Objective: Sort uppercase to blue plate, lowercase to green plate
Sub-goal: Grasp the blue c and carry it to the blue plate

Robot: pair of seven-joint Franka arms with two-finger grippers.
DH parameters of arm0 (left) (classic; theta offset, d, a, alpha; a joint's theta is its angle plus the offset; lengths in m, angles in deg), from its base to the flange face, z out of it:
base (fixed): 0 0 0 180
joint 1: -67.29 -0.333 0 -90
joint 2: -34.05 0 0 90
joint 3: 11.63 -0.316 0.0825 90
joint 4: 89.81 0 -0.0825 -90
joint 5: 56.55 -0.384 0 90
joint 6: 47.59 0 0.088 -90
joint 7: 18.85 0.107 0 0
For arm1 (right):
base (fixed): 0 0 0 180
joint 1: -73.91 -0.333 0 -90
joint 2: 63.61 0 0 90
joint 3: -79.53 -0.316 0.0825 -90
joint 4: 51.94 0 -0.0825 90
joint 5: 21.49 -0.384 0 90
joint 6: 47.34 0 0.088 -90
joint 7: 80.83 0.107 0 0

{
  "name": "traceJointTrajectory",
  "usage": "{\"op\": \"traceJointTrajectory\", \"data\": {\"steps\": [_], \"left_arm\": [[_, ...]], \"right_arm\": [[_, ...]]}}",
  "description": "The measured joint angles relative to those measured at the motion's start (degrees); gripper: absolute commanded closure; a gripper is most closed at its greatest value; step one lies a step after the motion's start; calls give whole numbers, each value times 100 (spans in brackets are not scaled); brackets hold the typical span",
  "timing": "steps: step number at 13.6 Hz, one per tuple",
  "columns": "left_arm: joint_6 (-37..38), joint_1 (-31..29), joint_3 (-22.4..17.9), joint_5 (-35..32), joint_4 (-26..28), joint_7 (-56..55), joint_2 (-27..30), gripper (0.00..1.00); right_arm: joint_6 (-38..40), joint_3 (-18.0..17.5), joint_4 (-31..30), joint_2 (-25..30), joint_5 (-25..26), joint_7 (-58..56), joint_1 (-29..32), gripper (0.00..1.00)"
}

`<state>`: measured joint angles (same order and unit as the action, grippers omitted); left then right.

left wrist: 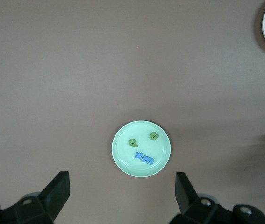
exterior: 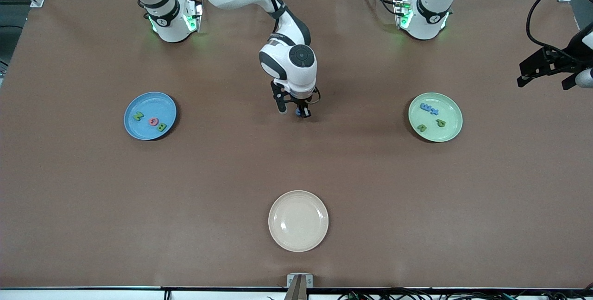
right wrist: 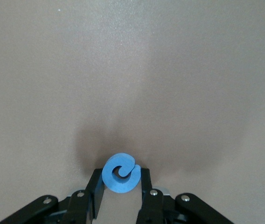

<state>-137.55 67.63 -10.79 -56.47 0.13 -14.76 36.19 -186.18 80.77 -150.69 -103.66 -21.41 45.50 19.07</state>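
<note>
Tool [right wrist: 121,189] of right arm grips blue G [right wrist: 119,172] — mid-table.

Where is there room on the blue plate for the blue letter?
The blue plate is bare across the half toward the robots' bases and along its rim; its three letters sit in a row on the half nearer the front camera. The cream plate is bare. The green plate is crowded. The right gripper holds the G.
</note>
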Motion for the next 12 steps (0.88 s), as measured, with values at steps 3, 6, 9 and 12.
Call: {"op": "traceJointTrajectory", "data": {"steps": [3,6,9,12], "left_arm": [[-1,3,6,0,0,-113,-8,0],[-1,0,5,25,-8,-131,-8,0],[-1,-3,5,86,-10,-132,-8,0],[-1,-6,5,94,-12,-132,-8,0]], "right_arm": [[196,102,16,17,173,-178,24,100],[1229,223,43,189,239,-1102,281,100],[1824,248,-51,596,246,-2073,778,100],[1889,269,-694,1285,256,-3214,1441,100]]}}
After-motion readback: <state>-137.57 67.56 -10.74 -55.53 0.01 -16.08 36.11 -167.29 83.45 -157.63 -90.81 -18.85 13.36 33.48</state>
